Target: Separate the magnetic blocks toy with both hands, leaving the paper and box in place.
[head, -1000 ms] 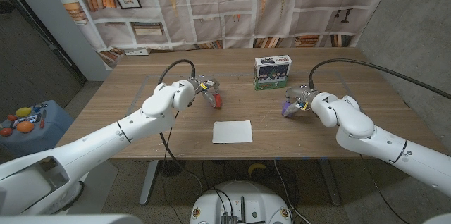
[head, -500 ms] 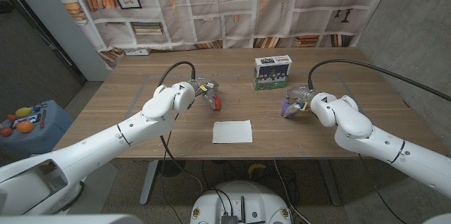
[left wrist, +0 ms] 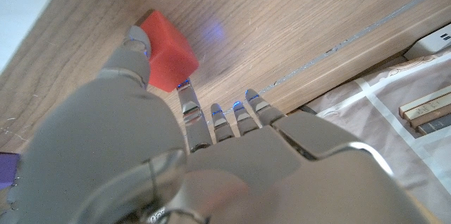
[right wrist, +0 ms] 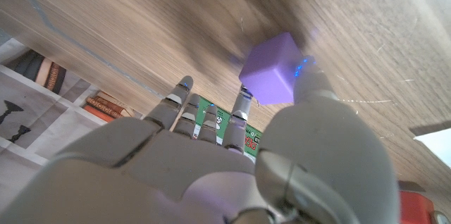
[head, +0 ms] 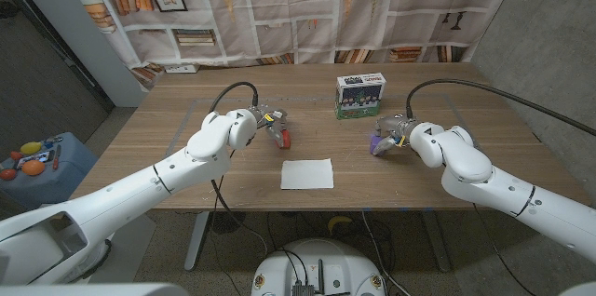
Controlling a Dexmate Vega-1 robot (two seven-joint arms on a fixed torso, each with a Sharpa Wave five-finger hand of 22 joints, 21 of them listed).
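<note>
The toy is in two pieces. My left hand point(head: 267, 121) pinches a red block point(head: 286, 136) between thumb and a finger, left of the table's middle. In the left wrist view the red block point(left wrist: 168, 49) sits at the tip of the left hand point(left wrist: 162, 153), down against the wood. My right hand point(head: 391, 135) pinches a purple block point(head: 376, 146) at centre right. In the right wrist view the purple block point(right wrist: 272, 69) is between thumb and a finger of the right hand point(right wrist: 232, 153), close to the tabletop. The two blocks are far apart.
A white sheet of paper point(head: 307, 173) lies near the front edge between my hands. A small green and white box point(head: 360, 95) stands behind it at the table's middle back. A book-print backdrop hangs beyond the far edge.
My left hand has barely moved with the red block, which was already down on the table. The right hand and purple block have barely shifted.
</note>
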